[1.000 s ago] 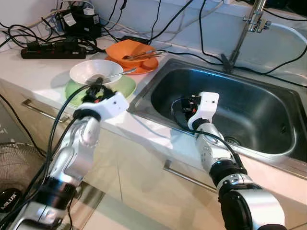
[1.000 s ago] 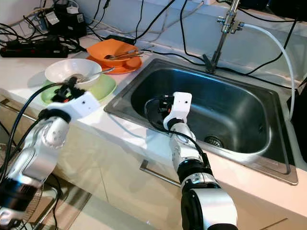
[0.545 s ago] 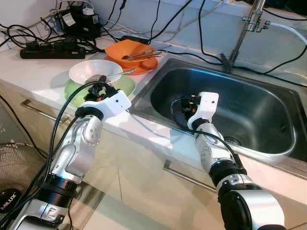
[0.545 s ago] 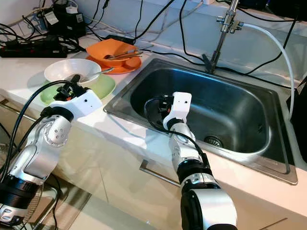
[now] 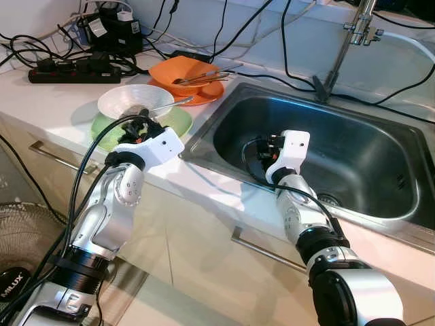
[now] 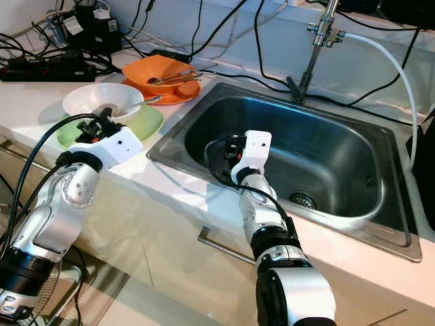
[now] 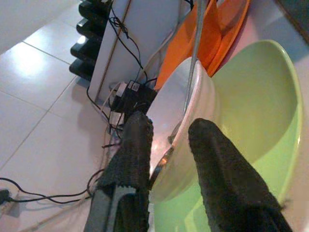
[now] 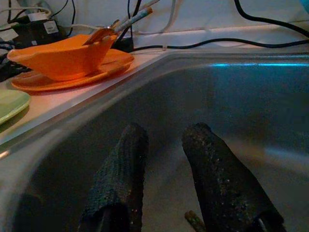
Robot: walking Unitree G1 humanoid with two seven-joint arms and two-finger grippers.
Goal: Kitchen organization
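Observation:
A white bowl (image 5: pixel 136 100) with a metal spoon (image 5: pixel 166 105) in it sits on a light green plate (image 5: pixel 178 121) on the counter. My left gripper (image 7: pixel 169 123) is open at the bowl's near side, its fingers (image 7: pixel 130 159) straddling the bowl's rim (image 7: pixel 193 121). Behind it, an orange bowl (image 5: pixel 183 69) holding utensils (image 5: pixel 200 78) rests on an orange plate (image 5: pixel 211 92). My right gripper (image 8: pixel 164 133) hangs open inside the steel sink (image 5: pixel 353 146), near its left wall, with nothing between the fingers.
A black power strip (image 5: pixel 75 68) and tangled cables lie at the back of the counter. The faucet (image 5: pixel 357 27) rises behind the sink. Drawer handles (image 5: pixel 61 157) line the cabinet front, and a fan (image 5: pixel 20 238) stands on the floor at lower left.
My left arm has barely moved, its gripper staying at the white bowl's near rim. The right arm has stayed still in the sink.

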